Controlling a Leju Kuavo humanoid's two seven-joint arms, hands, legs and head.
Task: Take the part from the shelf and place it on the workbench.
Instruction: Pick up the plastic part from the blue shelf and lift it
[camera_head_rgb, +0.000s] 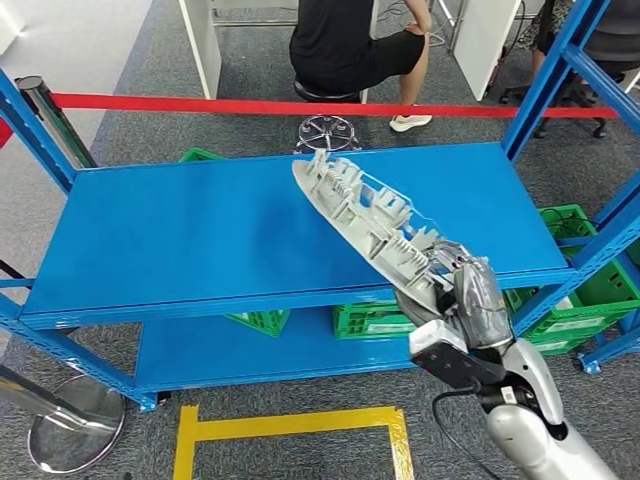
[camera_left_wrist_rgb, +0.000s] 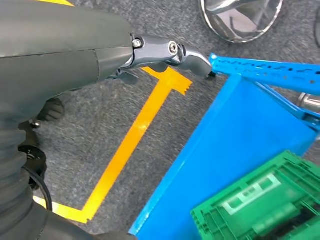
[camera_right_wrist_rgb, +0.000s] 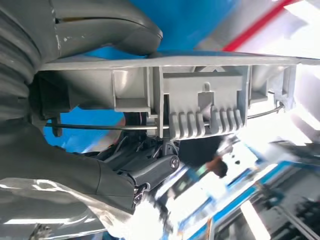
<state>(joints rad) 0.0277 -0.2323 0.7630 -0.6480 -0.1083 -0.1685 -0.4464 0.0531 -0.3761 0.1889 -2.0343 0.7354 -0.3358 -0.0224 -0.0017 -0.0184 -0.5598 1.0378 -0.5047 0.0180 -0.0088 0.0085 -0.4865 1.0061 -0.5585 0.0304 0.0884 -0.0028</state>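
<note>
The long grey ribbed plastic part (camera_head_rgb: 362, 215) is grasped at its near end by the right hand (camera_head_rgb: 460, 300), its long axis running toward eleven o'clock over the blue metal shelf (camera_head_rgb: 189, 240), while the left hand (camera_left_wrist_rgb: 158, 55) hangs with nothing held, fingers apart.

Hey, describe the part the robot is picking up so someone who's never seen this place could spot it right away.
Find the blue metal shelf in front of the robot and look at the right side of its top level. The part is a long, pale grey plastic moulding with ribs and clips, running diagonally, its near end gripped by the right hand. Nothing else lies on that level; the green crates sit lower down.
</note>
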